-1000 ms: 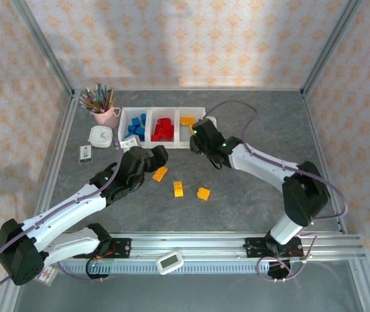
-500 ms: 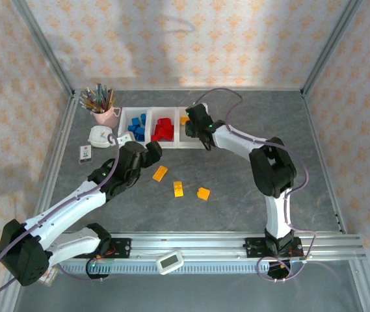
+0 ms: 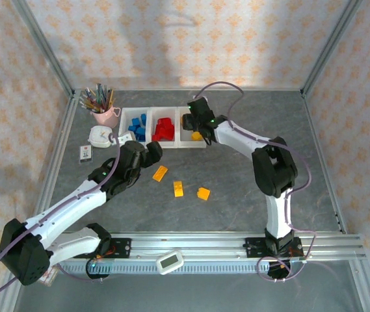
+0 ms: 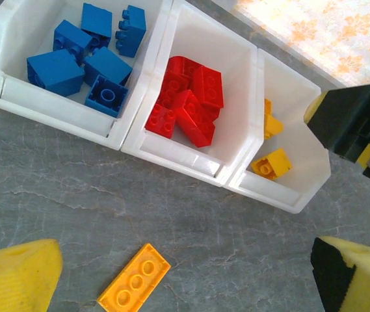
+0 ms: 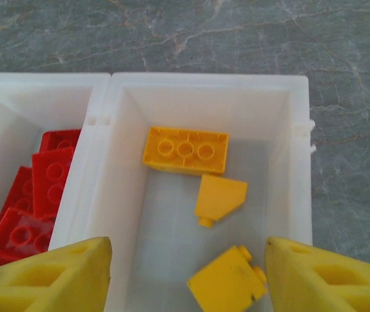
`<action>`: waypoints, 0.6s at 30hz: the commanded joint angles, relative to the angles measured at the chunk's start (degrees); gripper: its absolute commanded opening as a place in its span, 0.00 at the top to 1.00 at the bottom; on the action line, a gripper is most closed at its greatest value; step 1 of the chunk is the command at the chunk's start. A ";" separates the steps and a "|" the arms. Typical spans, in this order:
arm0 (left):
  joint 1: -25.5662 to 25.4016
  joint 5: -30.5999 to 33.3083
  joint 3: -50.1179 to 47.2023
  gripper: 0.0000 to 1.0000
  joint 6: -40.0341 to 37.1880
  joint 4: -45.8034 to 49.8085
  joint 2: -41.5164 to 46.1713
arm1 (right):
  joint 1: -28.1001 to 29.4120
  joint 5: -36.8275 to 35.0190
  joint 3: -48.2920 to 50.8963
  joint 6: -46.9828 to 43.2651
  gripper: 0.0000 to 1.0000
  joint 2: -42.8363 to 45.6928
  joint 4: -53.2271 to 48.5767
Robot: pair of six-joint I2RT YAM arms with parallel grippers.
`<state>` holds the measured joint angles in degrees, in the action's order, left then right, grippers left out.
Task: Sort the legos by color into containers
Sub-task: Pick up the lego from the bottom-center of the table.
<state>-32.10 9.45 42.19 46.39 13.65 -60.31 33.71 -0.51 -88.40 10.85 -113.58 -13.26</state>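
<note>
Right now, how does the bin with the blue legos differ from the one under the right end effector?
The blue bin is leftmost in the row; the yellow bin rightmost. The blue bin holds about six blue legos; the yellow bin three yellow legos. The right end effector hangs over the yellow bin, not the blue bin. Both are matching white bins.

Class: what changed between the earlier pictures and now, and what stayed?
The right gripper moved from in front of the bins to above the right bin and opened, dropping a yellow brick in. The left gripper stayed open; three yellow bricks stayed on the table.
</note>
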 commanded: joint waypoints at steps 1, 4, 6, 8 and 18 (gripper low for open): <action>0.62 -1.51 0.72 0.01 -0.86 1.20 1.76 | 0.69 0.99 3.97 1.09 0.35 7.73 -1.46; 0.55 -3.44 -0.20 0.01 -0.56 0.83 2.45 | 1.38 1.52 9.21 1.28 0.33 12.68 -2.36; 0.40 -5.50 -1.43 0.01 0.07 -0.34 2.80 | 1.87 1.68 13.22 1.44 0.31 16.46 -3.22; -0.04 -6.75 -2.57 0.01 0.69 -1.24 2.84 | 2.39 1.33 17.32 1.76 0.29 19.98 -3.80; -7.05 -4.06 -6.25 0.01 5.79 -1.86 4.01 | 6.80 1.19 35.33 3.26 0.25 33.24 -8.35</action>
<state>-37.60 4.47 37.32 49.58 12.73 -57.91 38.98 1.50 -55.88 12.99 -82.65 -17.91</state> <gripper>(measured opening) 0.992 0.749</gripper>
